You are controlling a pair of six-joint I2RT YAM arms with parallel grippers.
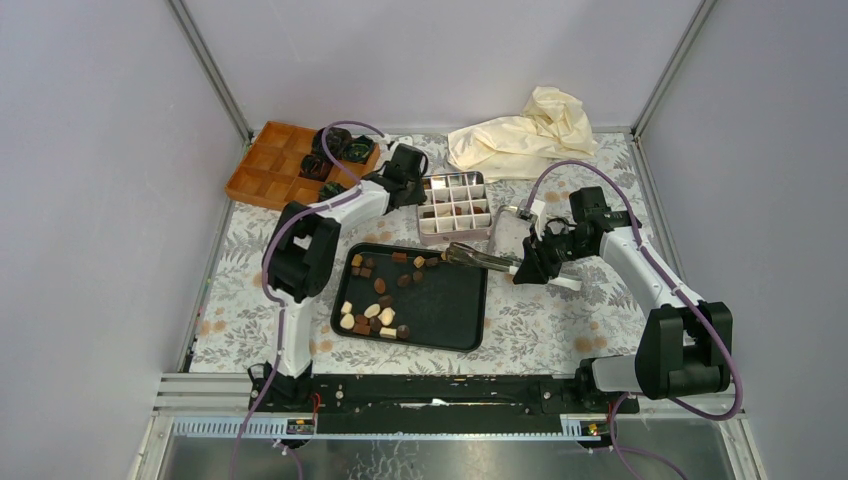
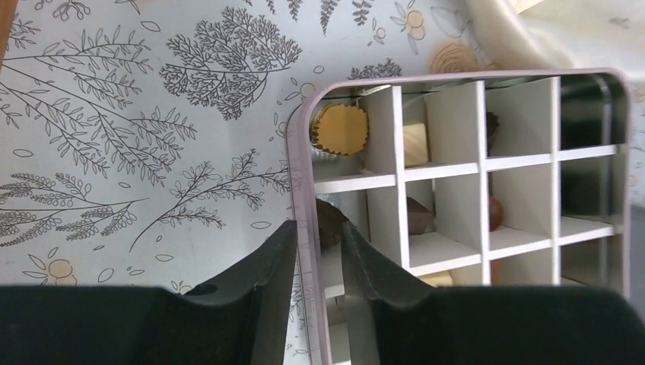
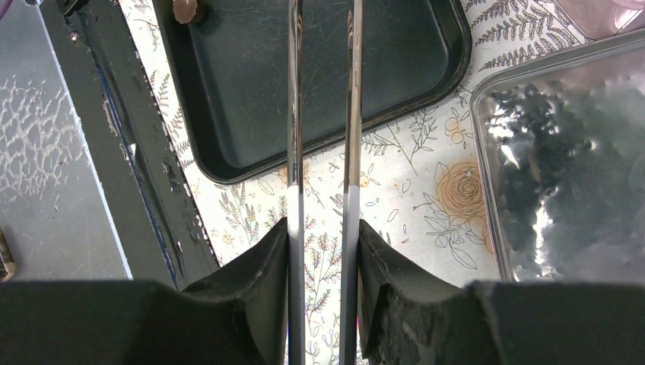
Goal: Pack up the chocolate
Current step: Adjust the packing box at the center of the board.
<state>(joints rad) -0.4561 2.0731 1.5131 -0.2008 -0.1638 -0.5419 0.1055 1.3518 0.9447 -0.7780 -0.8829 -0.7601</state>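
The chocolate [image 1: 368,316] lies as several dark, light brown and cream pieces on a black tray [image 1: 450,320]. A few more pieces sit in the cells of a white-divided tin box [image 1: 455,205], such as a round one [image 2: 340,129] and a dark one [image 2: 417,217]. My left gripper [image 2: 318,242] straddles the box's left wall [image 2: 303,175], one finger outside, one inside, closing on it. My right gripper [image 3: 322,228] is shut on metal tongs [image 3: 295,114]. The tongs [image 1: 480,258] reach left over the tray's upper right part, tips by a light piece [image 1: 442,259].
A shiny tin lid [image 3: 570,152] lies right of the tray, beside the box. An orange divided tray [image 1: 262,170] with crumpled dark paper cups [image 1: 345,148] stands at the back left. A cream cloth [image 1: 525,135] lies at the back right. The black rail [image 3: 122,152] marks the table's near edge.
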